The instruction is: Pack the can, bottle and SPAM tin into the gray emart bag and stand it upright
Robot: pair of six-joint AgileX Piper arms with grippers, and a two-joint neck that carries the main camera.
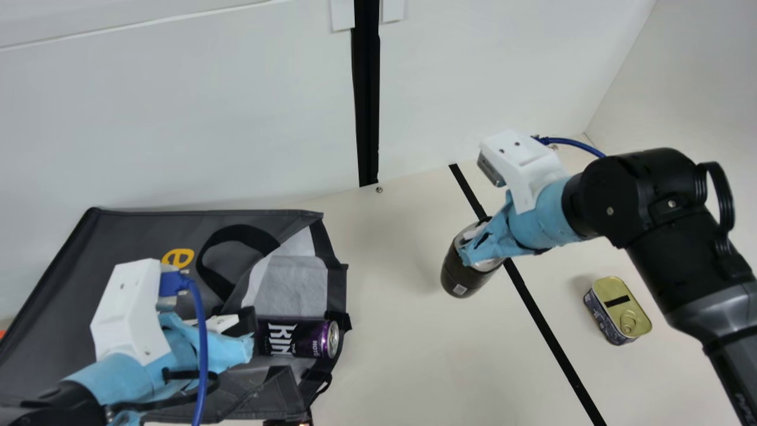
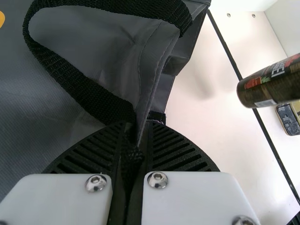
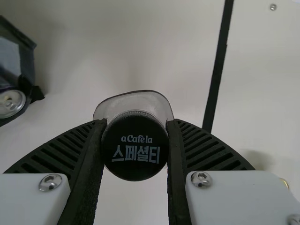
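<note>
- One bottle [image 1: 461, 277], dark with a black cap [image 3: 135, 161], is gripped by its neck end in the right gripper [image 1: 473, 248], above the worktop [image 1: 390, 355], well apart from the bag.
- One can [image 1: 298, 339], purple and black, lies on its side in the mouth of the gray bag [image 1: 130, 236], its metal end facing out.
- One SPAM tin [image 1: 618, 310] lies flat on the worktop, ring-pull side up, across the black strip [image 1: 532, 307] from the bag.
- The single gray bag lies on its side at the robot's left, its pale lining [image 1: 293, 287] exposed; the left gripper [image 1: 251, 332] is closed on the black strap [image 1: 207, 269] and a fold of the bag.
- The surface: a cream worktop with one black strip running across it and a small screw [image 1: 379, 189] near the back.
- The room: white wall panels [image 1: 177, 118] rise behind, split by one upright black band [image 1: 367, 106], two white tabs [image 1: 342, 13] [image 1: 392, 9] beside its top.
- Partly hidden: the can's inner end is obscured in the main view, and the right gripper covers some of the bottle's top there. An orange object [image 1: 2, 334] is cut off at the left edge, too little in sight to identify.
</note>
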